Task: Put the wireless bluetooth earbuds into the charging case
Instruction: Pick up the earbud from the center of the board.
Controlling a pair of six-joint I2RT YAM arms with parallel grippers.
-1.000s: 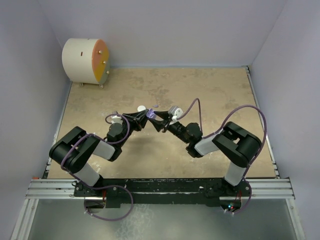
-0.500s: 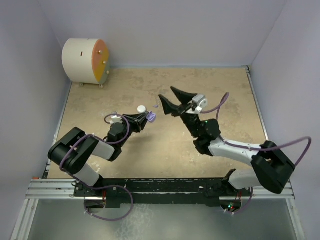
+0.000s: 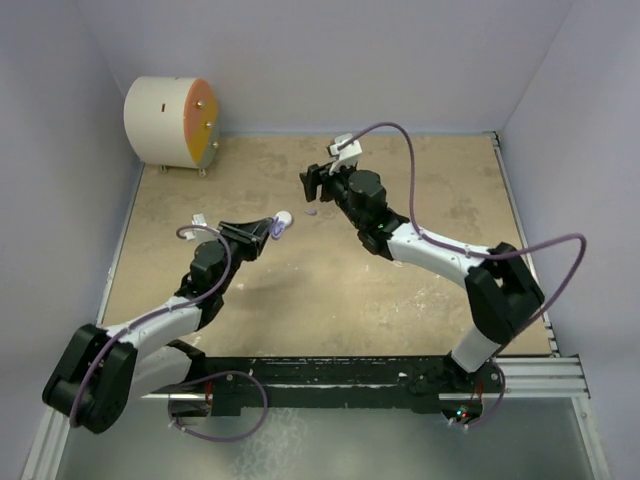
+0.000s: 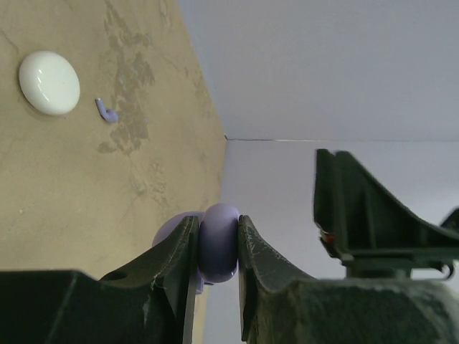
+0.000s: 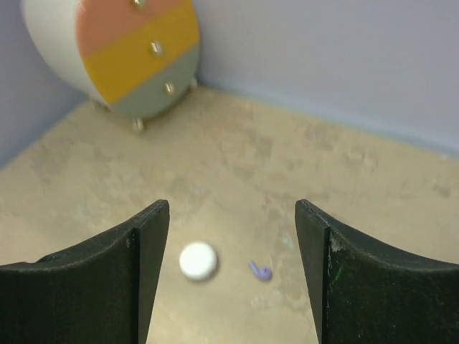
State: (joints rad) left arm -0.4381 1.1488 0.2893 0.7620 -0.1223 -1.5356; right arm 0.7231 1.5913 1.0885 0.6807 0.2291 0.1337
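Lilac earbud (image 5: 260, 271) lies loose; left fingers (image 4: 172, 261) clench lilac case (image 4: 219, 240), right fingers (image 5: 147, 244) spread.

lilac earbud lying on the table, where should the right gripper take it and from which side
Probably from straight above: the lilac earbud lies flat on the table, too low for a side approach. Pinch across its thin stem, near the rounded head, with the open right gripper. The white case lies close beside it, not touching, so keep that finger clear.
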